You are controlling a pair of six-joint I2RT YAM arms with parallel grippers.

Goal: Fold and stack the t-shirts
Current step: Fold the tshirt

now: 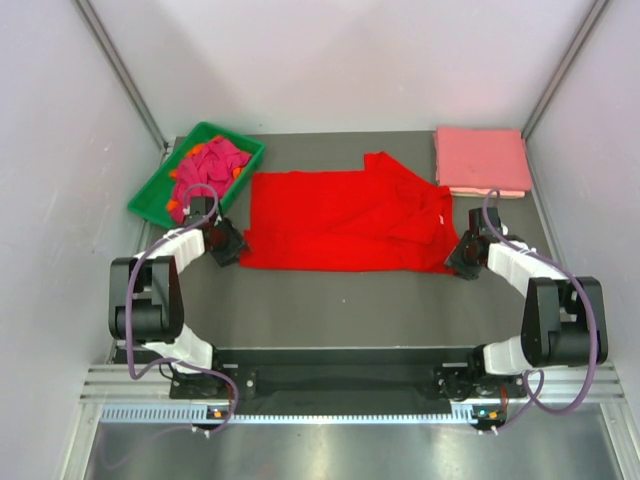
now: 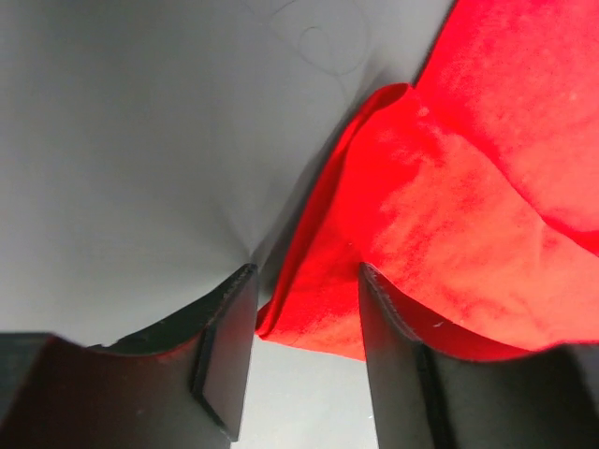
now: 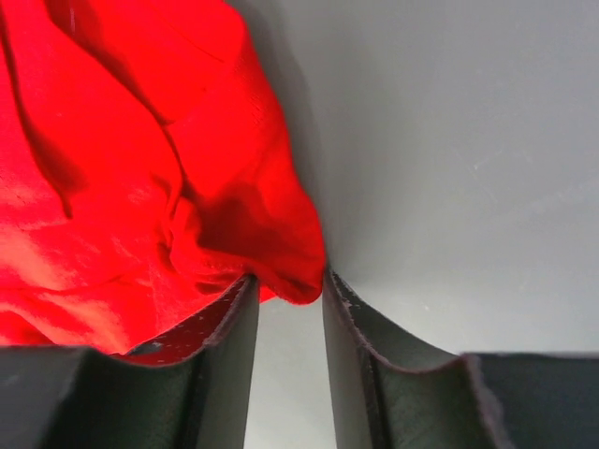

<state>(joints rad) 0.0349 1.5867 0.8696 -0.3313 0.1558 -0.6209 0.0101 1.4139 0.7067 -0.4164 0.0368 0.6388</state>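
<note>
A bright red t-shirt (image 1: 340, 220) lies spread on the dark table, its right side rumpled. My left gripper (image 1: 228, 243) is at its near-left corner. In the left wrist view the jaws (image 2: 304, 281) are open, and the shirt's corner (image 2: 328, 299) lies between the fingertips. My right gripper (image 1: 465, 255) is at the near-right corner. Its jaws (image 3: 288, 285) stand narrowly apart, and a bunched fold of the red shirt (image 3: 281, 253) sits between the tips. A folded salmon pink shirt (image 1: 480, 160) lies at the back right.
A green plastic tray (image 1: 150, 197) at the back left holds crumpled magenta and orange shirts (image 1: 208, 165). Light walls close in the table on the left, right and back. Bare dark table (image 1: 340, 305) lies between the red shirt and the arm bases.
</note>
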